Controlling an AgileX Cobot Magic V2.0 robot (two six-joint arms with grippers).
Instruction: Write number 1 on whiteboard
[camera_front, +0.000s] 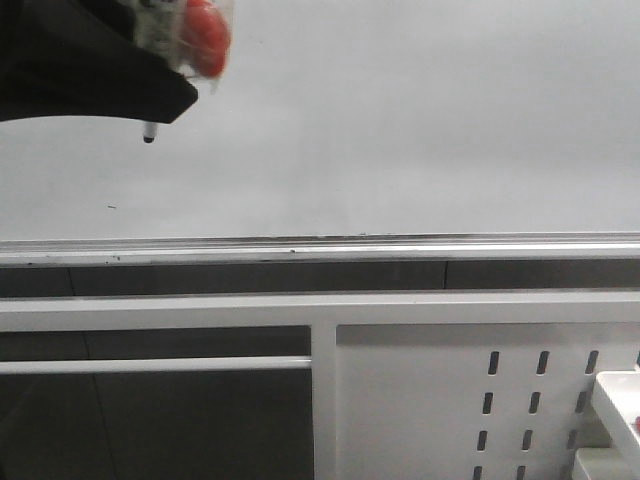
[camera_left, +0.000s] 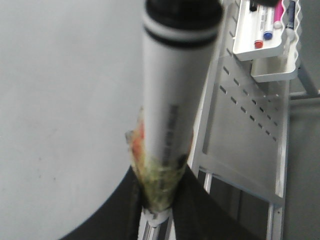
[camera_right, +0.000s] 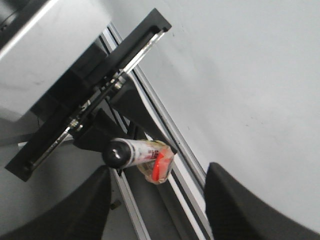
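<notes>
The whiteboard (camera_front: 400, 120) fills the upper front view, with a silver rail (camera_front: 320, 247) along its lower edge. No number 1 stroke shows on it; only a tiny dark speck (camera_front: 112, 207). My left gripper (camera_front: 165, 85) is at the board's upper left, shut on a white marker (camera_left: 172, 90) wrapped in tape with a red patch. The marker's dark tip (camera_front: 148, 136) points down, close to the board; contact cannot be told. My right gripper (camera_right: 157, 200) is open and empty, looking at the left gripper (camera_right: 100, 125) and the marker (camera_right: 132, 151) by the board (camera_right: 240, 75).
Below the rail runs a white metal frame with a slotted panel (camera_front: 450, 400), also in the left wrist view (camera_left: 245, 110). A white tray (camera_left: 280, 47) with spare markers hangs on it; its corner shows at the front view's lower right (camera_front: 615, 410).
</notes>
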